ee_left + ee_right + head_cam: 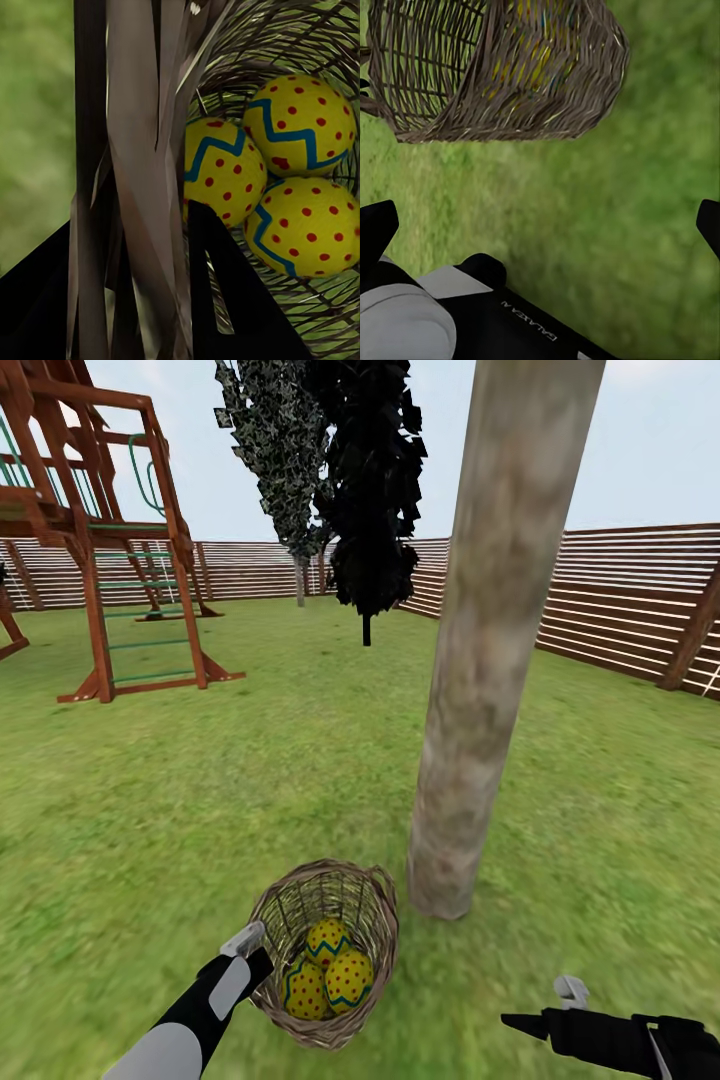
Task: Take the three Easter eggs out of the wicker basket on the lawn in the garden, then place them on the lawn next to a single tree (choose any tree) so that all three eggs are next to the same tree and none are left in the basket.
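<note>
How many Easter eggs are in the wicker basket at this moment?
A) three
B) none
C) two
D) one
A: the head view shows three Easter eggs lying together inside the wicker basket, which my left gripper holds up off the lawn beside the tree. The left wrist view shows the same three inside the weave.

Flat, even daylight with no cast shadows I can see; lawn [300, 760] texture smears toward my head view's edges, wrist-view backgrounds soft.
</note>
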`<state>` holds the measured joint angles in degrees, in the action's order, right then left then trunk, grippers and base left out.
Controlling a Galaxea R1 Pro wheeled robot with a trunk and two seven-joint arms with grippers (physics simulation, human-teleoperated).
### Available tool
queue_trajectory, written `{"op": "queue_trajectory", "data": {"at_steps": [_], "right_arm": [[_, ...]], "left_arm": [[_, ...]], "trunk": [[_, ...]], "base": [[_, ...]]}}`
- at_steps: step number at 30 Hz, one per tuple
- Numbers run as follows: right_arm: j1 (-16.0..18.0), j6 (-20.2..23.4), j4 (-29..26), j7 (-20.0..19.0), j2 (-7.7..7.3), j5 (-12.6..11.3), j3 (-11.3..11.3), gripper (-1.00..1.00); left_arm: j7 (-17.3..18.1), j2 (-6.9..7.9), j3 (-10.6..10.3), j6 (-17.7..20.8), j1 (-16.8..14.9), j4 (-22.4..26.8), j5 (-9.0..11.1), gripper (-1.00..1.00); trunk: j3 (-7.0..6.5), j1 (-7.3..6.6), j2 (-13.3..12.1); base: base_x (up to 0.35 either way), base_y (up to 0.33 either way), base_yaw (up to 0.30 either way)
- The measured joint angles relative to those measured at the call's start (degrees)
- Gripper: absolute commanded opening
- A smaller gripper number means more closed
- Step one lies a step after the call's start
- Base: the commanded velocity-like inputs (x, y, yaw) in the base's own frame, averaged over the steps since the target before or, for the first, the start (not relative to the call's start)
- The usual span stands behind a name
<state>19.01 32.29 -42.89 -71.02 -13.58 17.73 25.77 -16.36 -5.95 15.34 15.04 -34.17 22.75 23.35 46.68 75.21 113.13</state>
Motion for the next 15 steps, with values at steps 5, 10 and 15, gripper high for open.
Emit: {"op": "queue_trajectory", "data": {"at_steps": [5,10,15], "right_arm": [[0.0,0.0,-0.1,0.1,0.00,0.0,0.0,1.00],[0.0,0.0,-0.1,0.0,0.00,0.0,0.0,1.00],[0.0,-0.1,-0.1,0.1,0.00,0.0,0.0,1.00]], "left_arm": [[0.0,0.05,0.0,0.0,0.0,0.0,0.1,-1.00],[0.0,0.05,0.0,0.0,0.0,0.0,0.0,-1.00],[0.0,0.06,0.0,-0.1,0.0,0.0,0.2,-1.00]], "trunk": [[0.90,1.10,2.0],[1.80,2.20,4.0],[2.69,3.30,6.0]], "base": [[0.000,0.000,0.000],[0.000,0.000,0.000],[0.000,0.000,0.000]]}}
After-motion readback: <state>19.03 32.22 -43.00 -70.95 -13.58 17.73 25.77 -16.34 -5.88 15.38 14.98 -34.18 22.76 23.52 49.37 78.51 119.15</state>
